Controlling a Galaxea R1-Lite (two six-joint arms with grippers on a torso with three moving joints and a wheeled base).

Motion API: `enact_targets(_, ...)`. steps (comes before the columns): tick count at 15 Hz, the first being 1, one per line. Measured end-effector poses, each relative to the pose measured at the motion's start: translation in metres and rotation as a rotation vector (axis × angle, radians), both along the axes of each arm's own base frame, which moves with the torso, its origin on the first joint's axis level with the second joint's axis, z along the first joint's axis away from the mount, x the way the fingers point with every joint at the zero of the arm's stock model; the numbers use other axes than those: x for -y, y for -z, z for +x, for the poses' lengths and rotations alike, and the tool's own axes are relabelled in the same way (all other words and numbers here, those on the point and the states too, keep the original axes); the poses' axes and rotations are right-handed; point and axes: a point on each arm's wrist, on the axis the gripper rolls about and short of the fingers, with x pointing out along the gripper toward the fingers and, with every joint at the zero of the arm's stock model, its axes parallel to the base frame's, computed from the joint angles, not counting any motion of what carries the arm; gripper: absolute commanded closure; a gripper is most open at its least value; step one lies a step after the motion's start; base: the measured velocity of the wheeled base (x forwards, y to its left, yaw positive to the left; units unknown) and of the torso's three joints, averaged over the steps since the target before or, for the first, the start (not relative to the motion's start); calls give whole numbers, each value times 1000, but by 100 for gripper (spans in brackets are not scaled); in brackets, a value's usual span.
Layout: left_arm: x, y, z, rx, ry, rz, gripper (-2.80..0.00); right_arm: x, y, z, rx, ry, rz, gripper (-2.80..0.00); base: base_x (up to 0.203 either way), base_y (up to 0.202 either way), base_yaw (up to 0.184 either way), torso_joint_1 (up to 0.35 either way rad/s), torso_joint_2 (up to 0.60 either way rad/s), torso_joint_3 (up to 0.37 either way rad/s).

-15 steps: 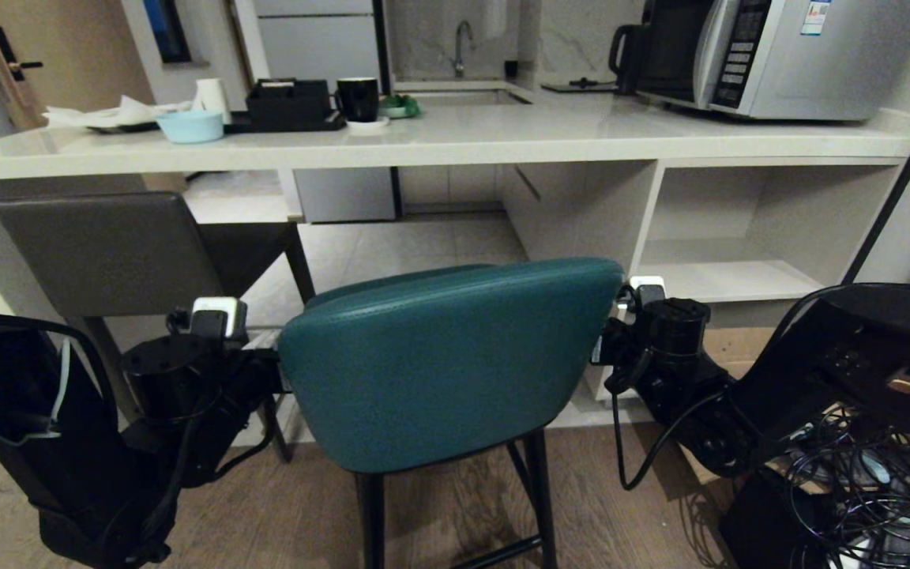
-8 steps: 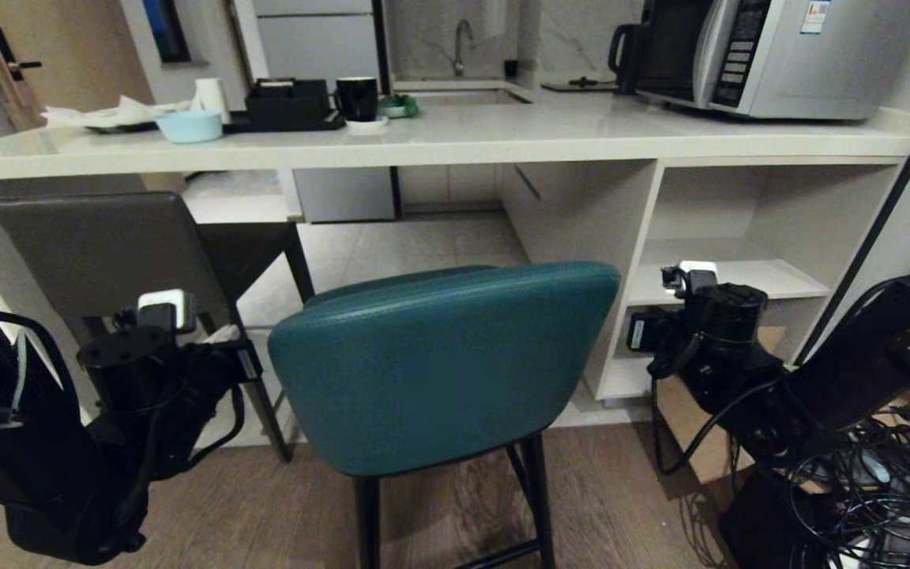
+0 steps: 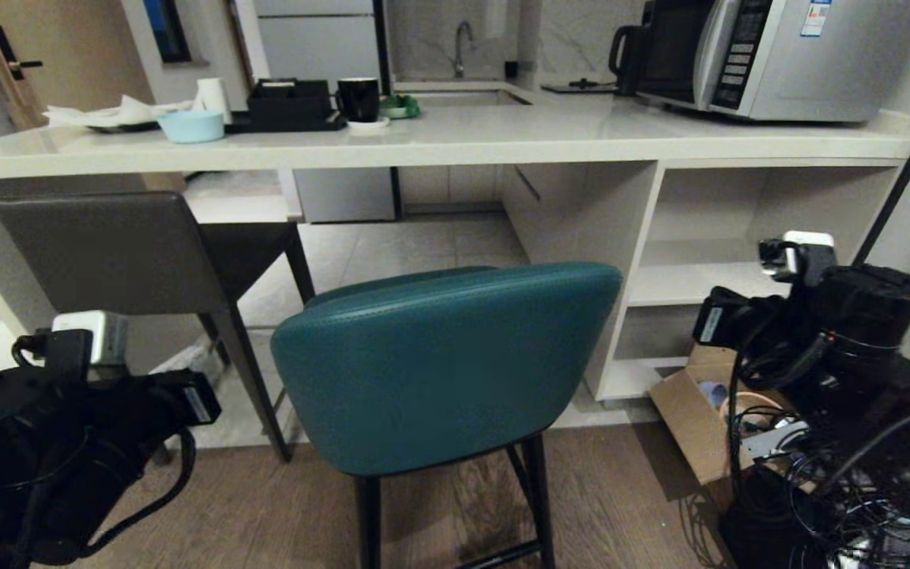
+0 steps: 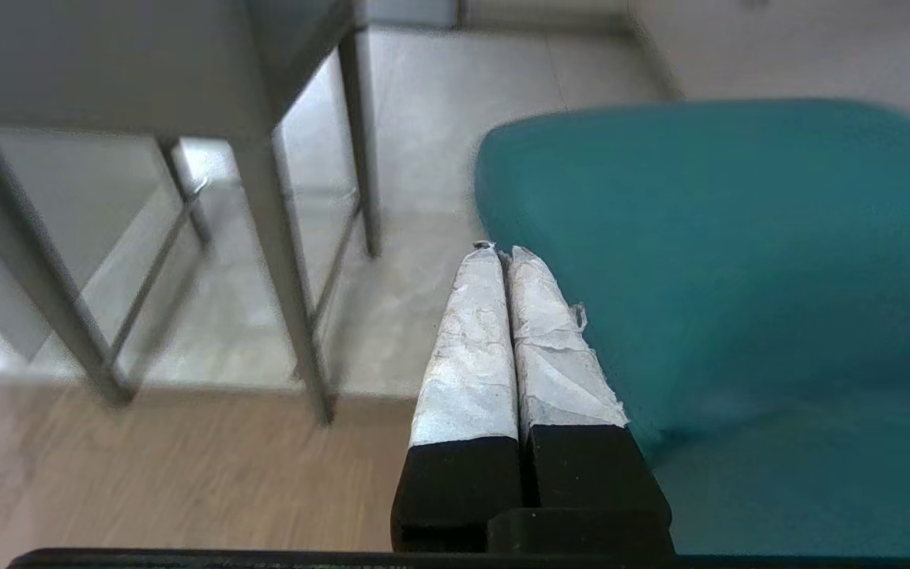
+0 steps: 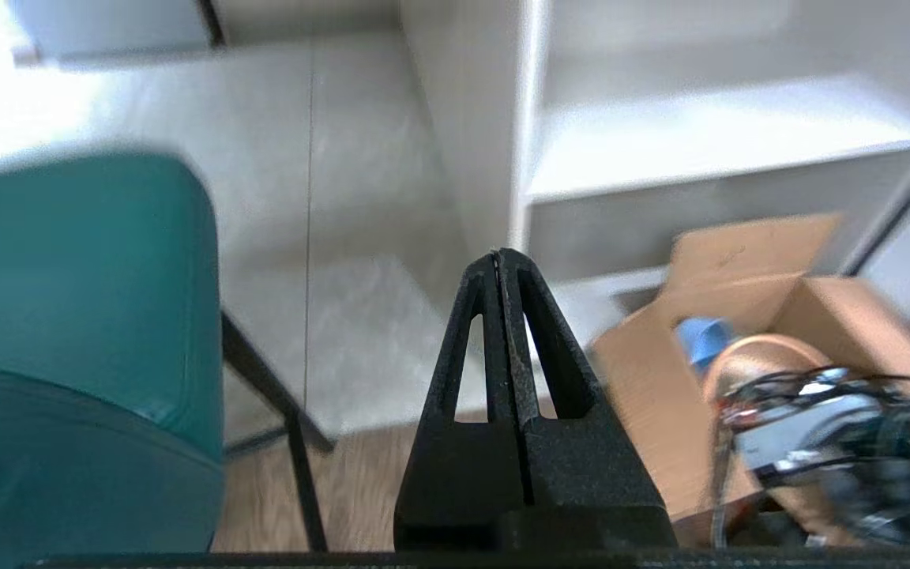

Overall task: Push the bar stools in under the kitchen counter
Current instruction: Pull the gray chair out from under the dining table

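- Left gripper (image 4: 502, 251) has its white-wrapped fingers (image 4: 471, 340) pressed together, holding nothing; it sits just beside the left edge of the teal stool (image 3: 447, 359), apart from it.
- Right gripper (image 5: 500, 254) is likewise closed and empty, off the teal stool's right side, above a cardboard box (image 3: 692, 419) on the floor.
- Teal stool stands on the wood floor in front of the desk (image 3: 439, 142), its curved back toward the robot, seat only partly at the desk's edge.
- Grey stool (image 3: 115, 249) stands to the left, closer in, with its seat reaching under the desk top.
- On the desk: a microwave (image 3: 771, 55) at the right, a black mug (image 3: 358, 98), a pale blue bowl (image 3: 190, 125), and a black tray (image 3: 289, 107).
- White open shelves (image 3: 731, 269) fill the desk's right side.
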Motion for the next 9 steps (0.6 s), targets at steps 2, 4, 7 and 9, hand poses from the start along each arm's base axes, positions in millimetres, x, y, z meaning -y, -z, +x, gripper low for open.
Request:
enact_targets(2,-3,-13,-20,59,-3,17,0,9,-26,-31,50,5,9,0,0,0,0,0,0,0)
enact_targets(4,-7,-31,-39,137,-10,38,0,18,-52,-66,101,5,20,0,0,0,0,0,0,0)
enact_targets(7,-13,-58,-69,221,-18,58,0,35,-83,-127,160,21,32,0,0,0,0,0,0,0)
enact_targets(9,-17,-80,-94,265,-14,59,0,52,-92,-167,183,78,32,0,0,0,0,0,0,0)
